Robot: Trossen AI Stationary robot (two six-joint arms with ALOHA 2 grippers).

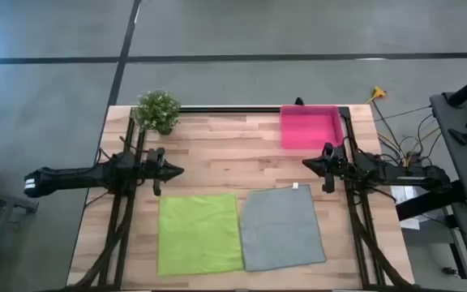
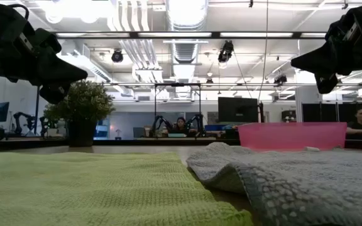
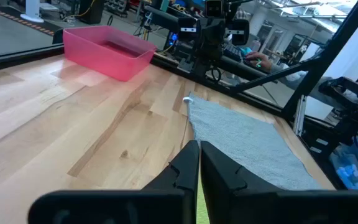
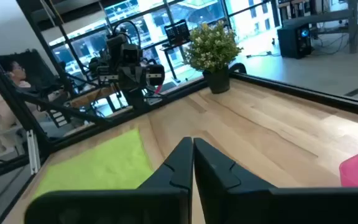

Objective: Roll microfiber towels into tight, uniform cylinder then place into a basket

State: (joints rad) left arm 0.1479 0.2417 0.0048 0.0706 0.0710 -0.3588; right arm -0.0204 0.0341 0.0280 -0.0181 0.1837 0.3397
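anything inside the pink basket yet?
Nothing visible. The high view shows the basket floor bare pink, and the left wrist view agrees. Both towels, green and grey, lie flat on the table, unrolled.

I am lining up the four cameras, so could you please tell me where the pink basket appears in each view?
High view: the pink basket sits at the table's far edge, right of centre, just beyond the right hand.
Low view: right of centre, behind the grey towel.
Left wrist view: upper left, on bare wood.
Right wrist view: only a pink corner at the right edge.
Shared landmark: the potted plant, in the high, low and right wrist views.
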